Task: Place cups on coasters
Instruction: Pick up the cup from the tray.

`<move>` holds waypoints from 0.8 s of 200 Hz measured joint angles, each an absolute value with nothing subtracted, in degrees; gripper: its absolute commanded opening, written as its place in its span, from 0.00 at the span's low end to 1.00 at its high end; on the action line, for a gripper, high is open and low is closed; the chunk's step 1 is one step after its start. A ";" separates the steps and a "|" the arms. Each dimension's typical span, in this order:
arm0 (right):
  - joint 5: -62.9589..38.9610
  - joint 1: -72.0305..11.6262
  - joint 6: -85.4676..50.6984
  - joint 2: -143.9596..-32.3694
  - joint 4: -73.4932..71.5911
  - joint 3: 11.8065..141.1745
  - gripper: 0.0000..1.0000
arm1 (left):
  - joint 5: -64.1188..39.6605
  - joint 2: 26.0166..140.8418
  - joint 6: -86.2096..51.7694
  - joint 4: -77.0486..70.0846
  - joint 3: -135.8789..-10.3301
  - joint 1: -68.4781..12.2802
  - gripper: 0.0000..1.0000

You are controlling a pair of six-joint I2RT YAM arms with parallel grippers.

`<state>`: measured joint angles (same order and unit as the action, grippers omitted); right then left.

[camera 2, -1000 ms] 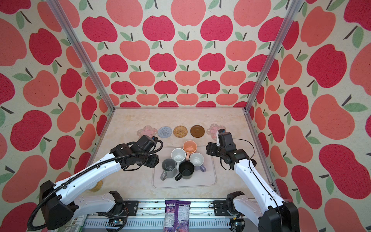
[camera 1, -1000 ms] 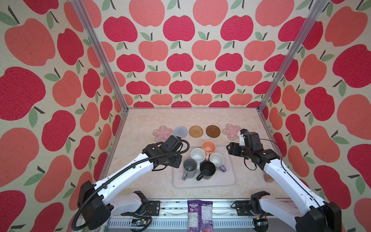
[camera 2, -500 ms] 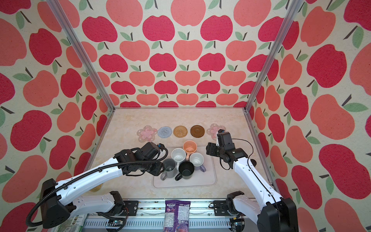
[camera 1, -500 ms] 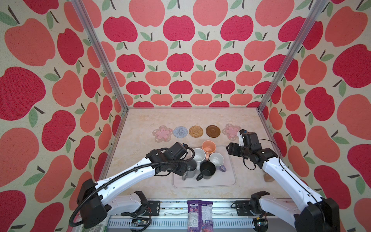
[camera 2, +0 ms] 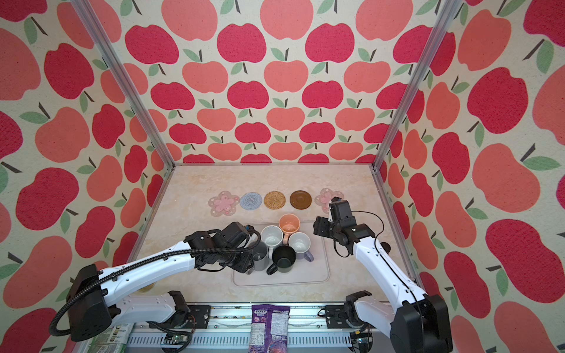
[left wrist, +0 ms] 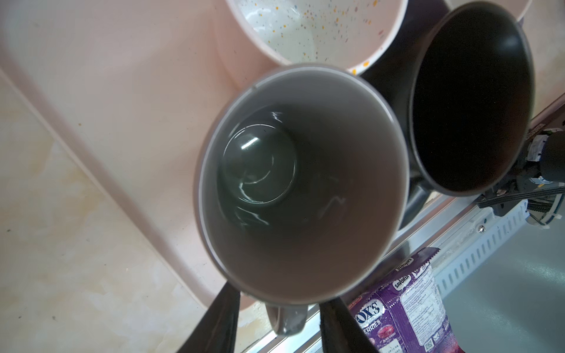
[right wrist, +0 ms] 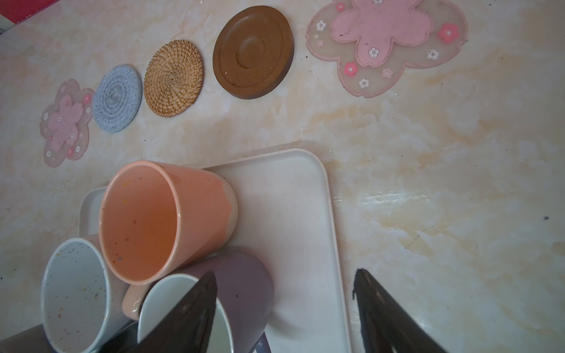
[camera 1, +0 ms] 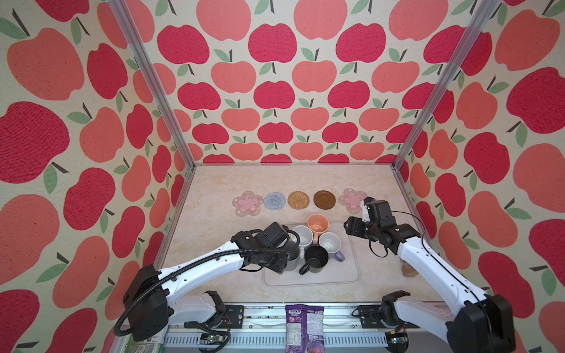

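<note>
Left claw (left wrist: 281,308) nearer cup (left wrist: 302,183); FOX'S packet (left wrist: 406,302)

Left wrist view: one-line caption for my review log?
Left gripper, open, straddles the handle of the grey mug on the tray, black mug alongside.

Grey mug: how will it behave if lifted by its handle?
Probably rigid and glossy, so the grey mug may slip. Fingers straddle only its handle, so the body will likely swing down. The black mug stands close beside it and may get nudged.
</note>
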<state>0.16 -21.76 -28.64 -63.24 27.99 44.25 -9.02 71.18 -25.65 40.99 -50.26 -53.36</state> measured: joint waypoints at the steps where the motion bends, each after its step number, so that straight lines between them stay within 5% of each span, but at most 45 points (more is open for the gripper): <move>1: 0.16 -21.76 -28.64 -63.26 27.99 44.27 0.74 | -9.04 71.26 -25.67 40.86 -50.22 -53.36 0.44; 160: 0.16 -21.76 -28.64 -65.49 27.97 45.10 0.74 | -8.32 75.20 -28.69 37.10 -48.69 -55.75 0.32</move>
